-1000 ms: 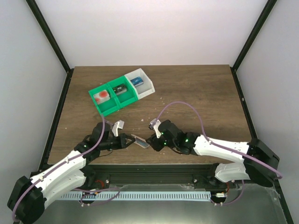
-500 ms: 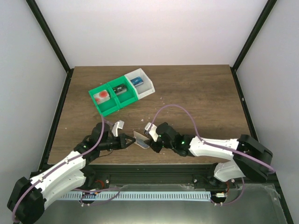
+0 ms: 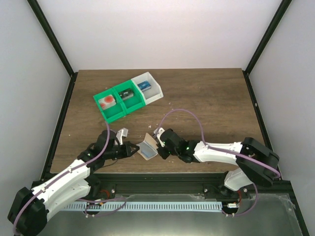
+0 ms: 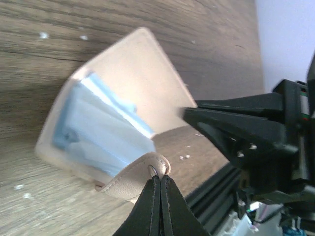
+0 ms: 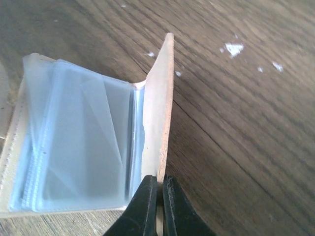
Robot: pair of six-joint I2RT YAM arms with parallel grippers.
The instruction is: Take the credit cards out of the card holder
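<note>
Card holder, the flat pale blue-grey folding sleeve with tan edging (image 3: 146,149), is held open above the brown wooden table (image 3: 206,98) between your arms. Your right gripper (image 5: 158,183) has just moved in and clamped its tan cover, while your left gripper (image 4: 160,179) stays pinched on the small tan tab (image 4: 156,164). Any credit cards would be inside the thin blue plastic sleeves, so one gripper must likely let go to pull them out.

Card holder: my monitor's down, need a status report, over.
Left gripper shut on tan tab. Right gripper shut on cover edge. Card holder spread open between them, blue plastic sleeves inside. Nothing in the way; bins far back.
</note>
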